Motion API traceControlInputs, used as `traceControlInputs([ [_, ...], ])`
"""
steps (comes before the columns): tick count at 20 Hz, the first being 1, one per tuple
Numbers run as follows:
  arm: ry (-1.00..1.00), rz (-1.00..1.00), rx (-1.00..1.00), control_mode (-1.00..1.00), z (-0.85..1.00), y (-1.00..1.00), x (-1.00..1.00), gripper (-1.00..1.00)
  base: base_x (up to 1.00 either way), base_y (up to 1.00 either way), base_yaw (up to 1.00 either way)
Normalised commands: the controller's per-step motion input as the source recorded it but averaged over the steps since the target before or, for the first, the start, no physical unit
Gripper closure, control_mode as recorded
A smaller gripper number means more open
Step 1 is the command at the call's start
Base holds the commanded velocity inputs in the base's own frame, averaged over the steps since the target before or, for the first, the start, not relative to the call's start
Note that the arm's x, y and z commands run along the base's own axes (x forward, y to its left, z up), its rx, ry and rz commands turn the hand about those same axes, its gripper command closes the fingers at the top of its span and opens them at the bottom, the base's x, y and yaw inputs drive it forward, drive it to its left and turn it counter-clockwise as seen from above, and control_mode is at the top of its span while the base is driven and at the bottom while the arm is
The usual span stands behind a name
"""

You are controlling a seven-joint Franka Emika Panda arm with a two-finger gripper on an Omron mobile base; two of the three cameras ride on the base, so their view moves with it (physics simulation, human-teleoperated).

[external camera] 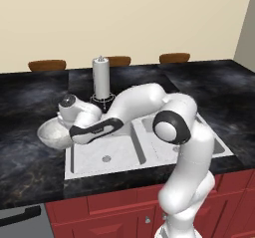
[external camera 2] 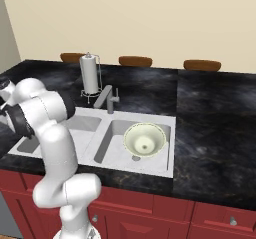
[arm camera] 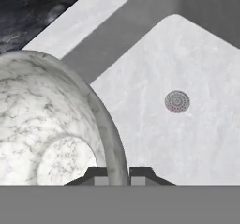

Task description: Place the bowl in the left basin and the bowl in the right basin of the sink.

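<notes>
A white-grey marbled bowl [external camera: 51, 133] hangs over the left rim of the sink [external camera: 99, 171], partly above the black counter. My gripper [arm camera: 118, 174] is shut on the rim of this bowl [arm camera: 42, 120], one fingertip on each side of the wall. Below it in the hand view lies the left basin [arm camera: 187, 134] with its round metal drain [arm camera: 177, 101]. In the left base view the hand [external camera: 67, 122] sits on the bowl's right edge, beside the left basin [external camera: 99, 152]. A cream bowl [external camera 2: 144, 139] rests upright in the right basin [external camera 2: 116, 133].
A grey angular faucet [external camera 2: 105, 99] stands behind the ridge between the basins. A paper towel holder [external camera: 101, 77] stands on the black marbled counter [external camera: 25, 157] behind the sink. Red cabinets run below. Brown stool backs line the counter's far edge.
</notes>
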Motion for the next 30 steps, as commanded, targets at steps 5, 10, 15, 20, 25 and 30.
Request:
traceControlInputs([
  [5, -0.07, -0.14, 0.02, -1.0, 0.0, -0.64, -0.37, 1.0, 0.0, 0.0, 0.0],
  [10, -0.05, -0.14, 0.03, -1.0, 0.02, -0.63, -0.1, 1.0, 0.0, 0.0, 0.0],
  [15, -0.02, -0.12, 0.12, -1.0, 0.01, -0.57, 0.0, 1.0, 0.0, 0.0, 0.0],
  [20, 0.0, -0.08, 0.18, -1.0, 0.0, -0.42, -0.02, 1.0, 0.0, 0.0, 0.0],
  [25, 0.05, -0.05, 0.11, -1.0, -0.24, -0.28, 0.0, 1.0, 0.0, 0.0, 0.0],
  [30, 0.13, -0.01, 0.04, -1.0, -0.42, -0.06, 0.0, 1.0, 0.0, 0.0, 0.0],
])
